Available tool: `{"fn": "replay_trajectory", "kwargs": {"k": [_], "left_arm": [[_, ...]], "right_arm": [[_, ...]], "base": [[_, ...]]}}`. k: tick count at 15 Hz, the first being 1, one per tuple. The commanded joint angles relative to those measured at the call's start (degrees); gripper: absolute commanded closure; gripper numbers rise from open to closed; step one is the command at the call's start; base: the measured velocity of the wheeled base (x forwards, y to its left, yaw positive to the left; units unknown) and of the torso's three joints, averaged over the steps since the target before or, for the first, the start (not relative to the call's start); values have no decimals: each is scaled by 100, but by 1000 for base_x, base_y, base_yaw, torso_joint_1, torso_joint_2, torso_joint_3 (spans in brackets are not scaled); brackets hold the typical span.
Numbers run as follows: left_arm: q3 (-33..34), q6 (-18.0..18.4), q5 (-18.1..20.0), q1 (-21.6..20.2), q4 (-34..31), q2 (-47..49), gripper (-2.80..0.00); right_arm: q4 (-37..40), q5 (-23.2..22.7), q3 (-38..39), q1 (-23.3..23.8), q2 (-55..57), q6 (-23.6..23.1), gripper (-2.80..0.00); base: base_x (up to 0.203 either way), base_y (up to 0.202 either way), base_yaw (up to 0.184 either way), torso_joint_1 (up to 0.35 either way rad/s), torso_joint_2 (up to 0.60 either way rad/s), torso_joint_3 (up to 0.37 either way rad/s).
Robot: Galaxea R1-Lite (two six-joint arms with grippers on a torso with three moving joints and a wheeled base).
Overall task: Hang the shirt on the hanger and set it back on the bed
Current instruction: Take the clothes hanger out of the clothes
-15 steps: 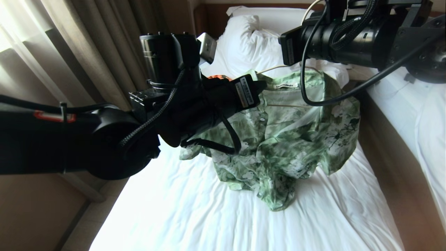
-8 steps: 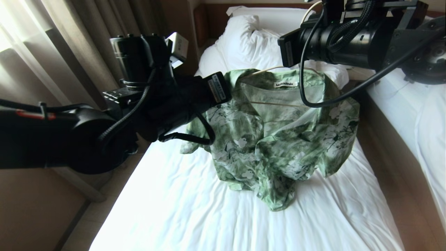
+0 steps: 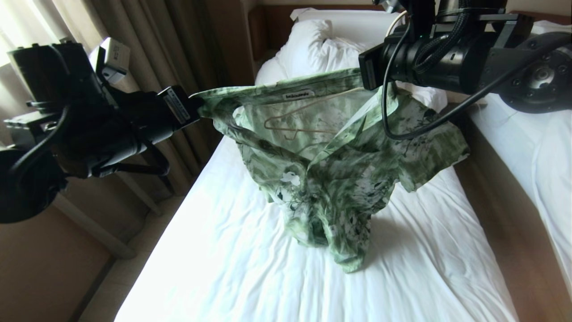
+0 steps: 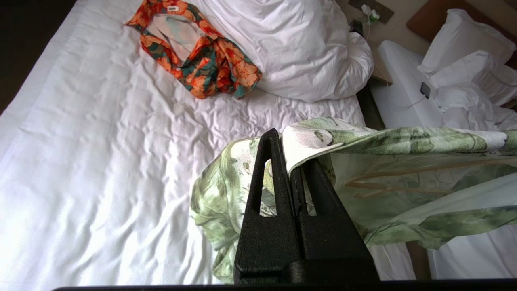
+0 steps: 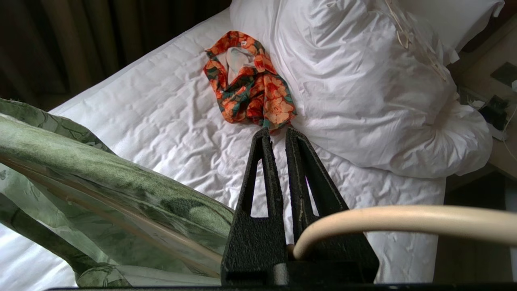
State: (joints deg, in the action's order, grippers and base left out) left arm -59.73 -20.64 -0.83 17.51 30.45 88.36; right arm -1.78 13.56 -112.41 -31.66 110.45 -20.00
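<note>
The shirt (image 3: 330,170) hangs stretched above the bed (image 3: 250,268), its hem trailing on the sheet. The left claw (image 4: 288,161) is clamped on the shirt's collar edge, out past the bed's curtain side. The right claw (image 5: 278,139), nearly closed, pinches the hanger (image 3: 295,125) by its hook above the shirt's other shoulder.

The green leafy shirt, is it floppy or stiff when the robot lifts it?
Probably very floppy: the shirt sags in folds between the left claw pinching its edge and the hanger inside. It seems thin and light, since the hanger shows through the cloth. Its hem still droops onto the bed.
</note>
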Motion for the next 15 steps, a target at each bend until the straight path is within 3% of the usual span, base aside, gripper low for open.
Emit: {"fn": "replay_trajectory", "kwargs": {"k": [1, 6, 7, 8, 12, 14, 15], "left_arm": [[264, 0, 61, -170, 14, -161, 0], [365, 69, 75, -134, 49, -3, 0], [365, 63, 83, -134, 54, 1, -130], [365, 54, 92, -134, 66, 1, -280], [710, -124, 133, -150, 121, -88, -280], [934, -144, 153, -160, 442, -84, -280], [1079, -137, 147, -166, 578, -87, 0]], "right_arm": [[2, 40, -7, -7, 21, -28, 0], [2, 42, 0, -33, 38, -21, 0], [2, 42, 0, -43, 47, -21, 0], [2, 42, 0, -60, 56, -21, 0], [-7, 52, 0, -174, 126, -21, 0], [-7, 121, 0, -192, 151, -14, 0], [-14, 130, 0, -192, 177, -7, 0]], "base": [[0, 0, 0, 0, 0, 0], [0, 0, 0, 0, 0, 0], [0, 0, 0, 0, 0, 0], [0, 0, 0, 0, 0, 0], [0, 0, 0, 0, 0, 0], [0, 0, 0, 0, 0, 0], [0, 0, 0, 0, 0, 0]]}}
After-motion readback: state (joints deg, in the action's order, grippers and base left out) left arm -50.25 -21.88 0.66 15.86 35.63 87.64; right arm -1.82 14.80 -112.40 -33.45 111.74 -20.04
